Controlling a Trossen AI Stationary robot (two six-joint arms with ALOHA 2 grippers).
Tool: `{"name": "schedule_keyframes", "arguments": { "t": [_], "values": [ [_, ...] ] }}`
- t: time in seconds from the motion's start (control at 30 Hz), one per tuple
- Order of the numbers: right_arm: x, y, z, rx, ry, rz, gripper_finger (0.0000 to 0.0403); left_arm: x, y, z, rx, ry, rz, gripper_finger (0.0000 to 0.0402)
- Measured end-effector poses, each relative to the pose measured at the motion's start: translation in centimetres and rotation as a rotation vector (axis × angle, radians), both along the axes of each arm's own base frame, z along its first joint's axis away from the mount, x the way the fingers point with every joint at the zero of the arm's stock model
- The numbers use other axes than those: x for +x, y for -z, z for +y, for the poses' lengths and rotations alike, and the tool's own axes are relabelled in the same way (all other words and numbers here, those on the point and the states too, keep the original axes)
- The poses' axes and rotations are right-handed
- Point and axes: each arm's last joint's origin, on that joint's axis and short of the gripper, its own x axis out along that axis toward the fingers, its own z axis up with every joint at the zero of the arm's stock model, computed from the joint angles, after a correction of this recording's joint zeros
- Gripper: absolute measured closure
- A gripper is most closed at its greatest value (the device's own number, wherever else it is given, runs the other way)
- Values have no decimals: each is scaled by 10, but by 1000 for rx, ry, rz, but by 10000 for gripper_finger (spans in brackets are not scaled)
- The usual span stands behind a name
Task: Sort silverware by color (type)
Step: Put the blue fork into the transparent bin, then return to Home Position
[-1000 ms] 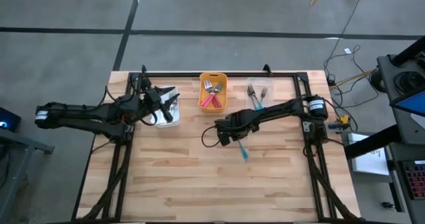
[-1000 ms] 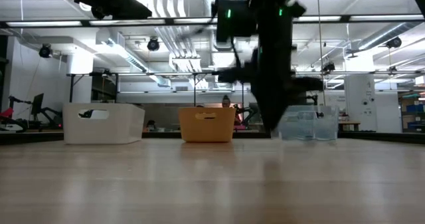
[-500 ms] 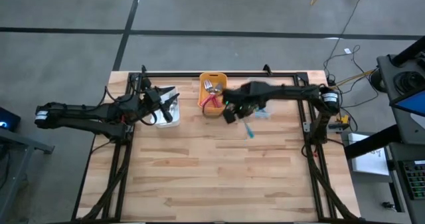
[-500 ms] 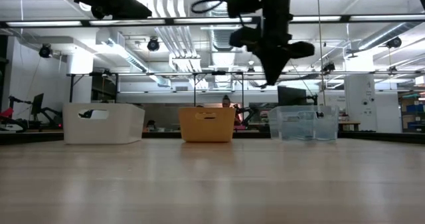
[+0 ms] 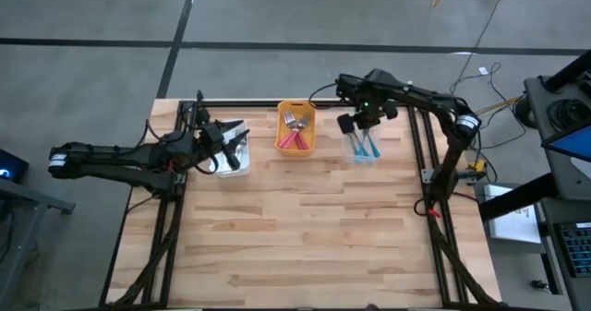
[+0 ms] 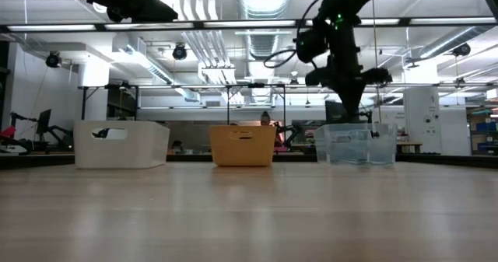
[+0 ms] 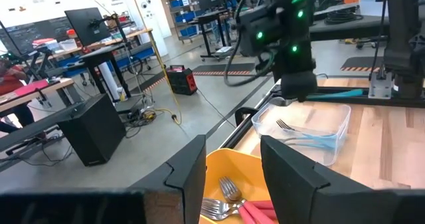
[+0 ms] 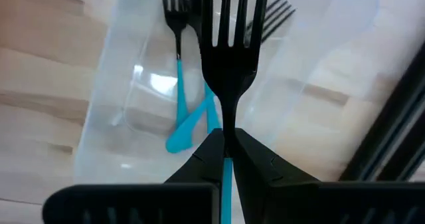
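My right gripper (image 5: 358, 125) hangs over the clear bin (image 5: 363, 149) at the table's far right, shut on a teal-handled fork (image 8: 229, 44). Three more teal forks (image 8: 180, 98) lie in that bin. The orange bin (image 5: 296, 128) at the far middle holds pink-handled forks (image 5: 294, 137). My left gripper (image 5: 231, 143) waits above the white bin (image 5: 235, 160) at the far left. Its fingers point level toward the other bins and stand open (image 7: 232, 177), with nothing between them. In the low view my right gripper (image 6: 352, 106) stands just above the clear bin (image 6: 359, 145). My right gripper pinches the fork between its two fingers at the slim neck (image 8: 226, 125), where the metal head meets the teal handle (image 8: 226, 165). The fingers come from above, pointing down, and lie across the fork. The fork is lifted clear, above the clear bin.
The three bins stand in a row along the far edge: white (image 6: 121, 144), orange (image 6: 243, 145) and clear. A black frame rail (image 5: 305, 102) runs behind them. Bare wooden tabletop (image 5: 305, 228) lies on the near side.
My right gripper has swung from the table's middle up and toward the far right, carrying the teal fork with it and staying shut. It now hangs over the clear bin. The fork has been lifted well clear of the tabletop.
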Motion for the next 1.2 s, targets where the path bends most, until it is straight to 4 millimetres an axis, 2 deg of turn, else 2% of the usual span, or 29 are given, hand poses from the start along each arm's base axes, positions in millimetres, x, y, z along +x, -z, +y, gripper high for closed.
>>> {"name": "schedule_keyframes", "arguments": {
  "t": [0.13,0.43,0.6,0.87,1.0,1.1,1.2],
  "values": [
    [2,15,-10,9,-33,3,390,0,0,0,0,0,0,277],
    [13,46,-18,33,-41,45,390,0,0,0,0,0,0,277],
    [16,52,-20,36,-44,54,386,0,0,0,0,0,0,277],
    [14,47,-19,13,-65,47,330,0,0,0,0,0,-1,277],
    [14,33,-13,-110,-121,86,307,-1,-1,0,-21,0,-21,277],
    [15,21,-3,-166,-155,78,297,-1,0,-1,-54,-2,-39,277],
    [13,8,24,-209,-227,53,296,-1,5,-4,-136,6,-37,277]
  ]
}}
